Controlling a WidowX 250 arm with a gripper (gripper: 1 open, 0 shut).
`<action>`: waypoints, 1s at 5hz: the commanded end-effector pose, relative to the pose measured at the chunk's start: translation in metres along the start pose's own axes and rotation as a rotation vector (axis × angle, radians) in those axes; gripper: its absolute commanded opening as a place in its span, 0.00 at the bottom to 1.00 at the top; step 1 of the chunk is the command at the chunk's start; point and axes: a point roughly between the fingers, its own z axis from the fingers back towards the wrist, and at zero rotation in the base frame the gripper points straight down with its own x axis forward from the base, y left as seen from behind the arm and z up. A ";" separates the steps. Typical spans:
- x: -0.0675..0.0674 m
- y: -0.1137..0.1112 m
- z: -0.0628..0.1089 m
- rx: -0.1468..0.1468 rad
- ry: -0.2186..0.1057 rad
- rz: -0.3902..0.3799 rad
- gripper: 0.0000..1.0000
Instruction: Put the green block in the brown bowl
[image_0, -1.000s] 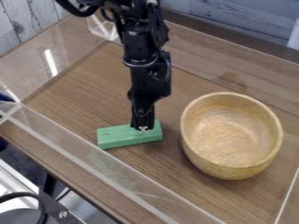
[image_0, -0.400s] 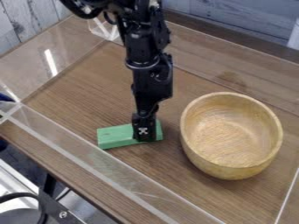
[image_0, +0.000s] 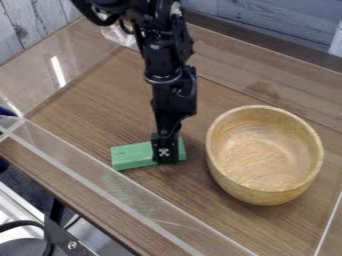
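The green block (image_0: 144, 153) is lying flat on the wooden table (image_0: 94, 100), just left of the brown bowl (image_0: 266, 152) and apart from it. The right end of the block is covered by the gripper (image_0: 166, 150), which points straight down. Its jaws are spread at the block, but whether they press it cannot be told. The bowl is seen upright.
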 end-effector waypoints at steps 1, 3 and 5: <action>0.003 0.010 0.005 0.031 -0.022 0.004 1.00; 0.003 0.011 0.002 0.027 -0.025 0.011 0.00; 0.003 0.011 0.004 0.032 -0.030 0.019 0.00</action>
